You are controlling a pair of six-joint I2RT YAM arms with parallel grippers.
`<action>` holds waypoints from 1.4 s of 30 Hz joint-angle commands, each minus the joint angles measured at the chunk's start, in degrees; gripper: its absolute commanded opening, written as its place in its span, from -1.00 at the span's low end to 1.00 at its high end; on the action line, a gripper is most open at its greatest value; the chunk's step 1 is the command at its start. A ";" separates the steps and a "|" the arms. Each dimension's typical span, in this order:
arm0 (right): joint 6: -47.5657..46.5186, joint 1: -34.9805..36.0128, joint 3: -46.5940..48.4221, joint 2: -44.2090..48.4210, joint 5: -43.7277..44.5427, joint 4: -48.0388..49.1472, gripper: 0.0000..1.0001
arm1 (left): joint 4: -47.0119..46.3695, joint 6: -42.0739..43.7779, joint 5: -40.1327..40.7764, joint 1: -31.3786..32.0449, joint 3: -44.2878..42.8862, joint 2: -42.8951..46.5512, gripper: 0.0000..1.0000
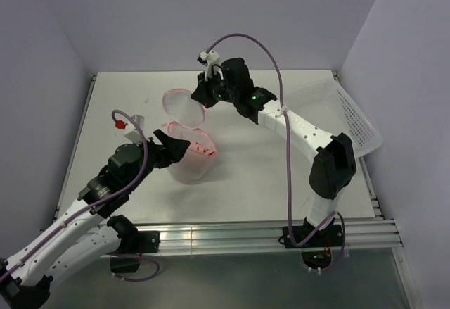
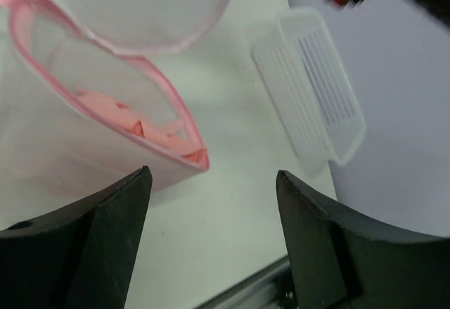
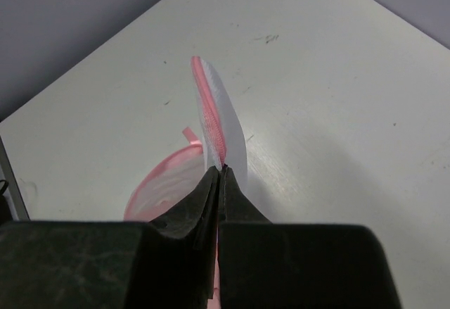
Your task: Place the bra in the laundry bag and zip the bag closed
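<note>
You have a white table boxed in by pale lilac walls. At its far right corner you'll see a white perforated plastic basket lying close against the right wall. A small dark scuff marks the tabletop, and an aluminium rail runs along the near edge

A robotics lab test cell: a white table boxed by plain pale walls left, far and right. An aluminium rail along the near edge carries the left arm and right arm.
</note>
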State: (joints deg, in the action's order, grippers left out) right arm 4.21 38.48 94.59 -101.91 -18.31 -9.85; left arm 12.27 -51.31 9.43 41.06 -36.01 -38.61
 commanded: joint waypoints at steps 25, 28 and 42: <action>-0.86 3.35 -35.61 26.32 -3.32 21.89 -0.97 | -17.99 2.53 -10.30 -21.28 10.44 -2.69 0.41; -1.83 4.15 -35.09 25.80 -2.61 20.22 -0.99 | -18.33 4.37 -11.10 -21.28 9.29 -6.91 0.41; -5.52 4.76 -29.11 22.19 -0.86 14.86 -1.00 | -26.07 7.10 -14.97 -21.46 4.11 -19.75 0.47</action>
State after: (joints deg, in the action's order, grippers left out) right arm 0.93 42.87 62.35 -79.77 -20.18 5.21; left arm -10.07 -46.11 -4.78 19.84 -29.04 -58.76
